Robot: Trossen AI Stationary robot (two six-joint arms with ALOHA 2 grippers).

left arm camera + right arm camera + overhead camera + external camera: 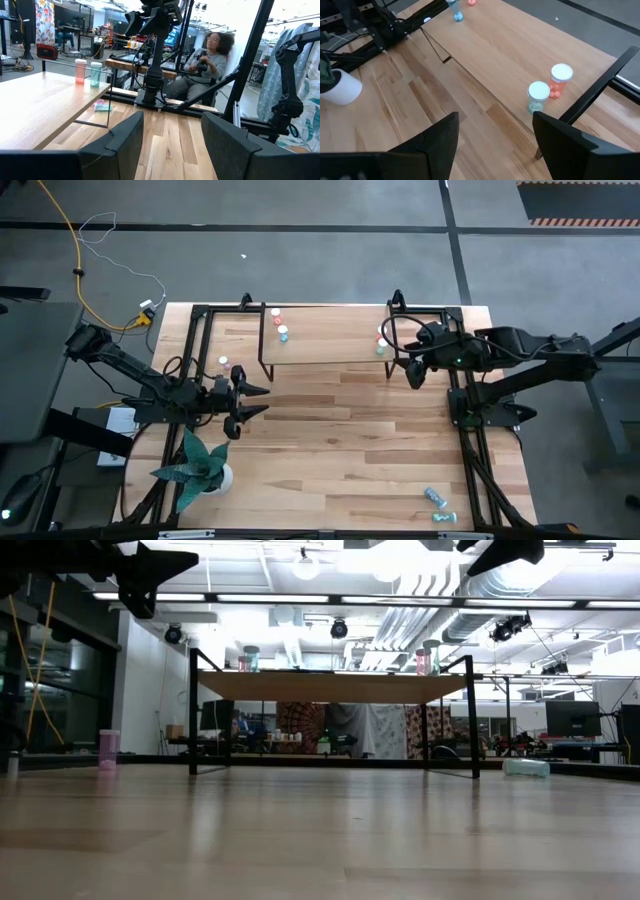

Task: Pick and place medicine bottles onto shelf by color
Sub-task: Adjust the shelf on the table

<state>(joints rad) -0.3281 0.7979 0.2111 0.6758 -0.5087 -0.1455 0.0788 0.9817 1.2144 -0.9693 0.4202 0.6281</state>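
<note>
- here's the tabletop [340, 440], pale butcher-block planks, sitting on a grey floor with a yellow cable [70, 240] trailing off at the far left corner.
- level across the wood, the room behind shows white ducts and ceiling lights; in the left wrist view a person [202, 67] sits beyond the far edge.
- the shelf [325, 340] stands along the back of the tabletop, light wood top on thin black legs, its long side running left to right.
- on the shelf's left end, two bottles upright, one orange [276, 315], one blue [283, 333], caps up.
- on its right end, another upright pair, a pink one [561, 80] just beside a teal one [538, 97], white caps pointing straight up.
- one pink bottle [108, 749] stands upright on the tabletop, left of the shelf.
- near the front right corner, one blue and one teal bottle [436, 498] lie on their sides, long axes flat along the wood.
- a plant in a white pot [205, 470] sits front left.
- left tool [250, 402] hovers left of the shelf, fingers part open, nothing in them.
- right tool [412, 370] hangs by the shelf's right end, fingers part open too, gripping nothing.
</note>
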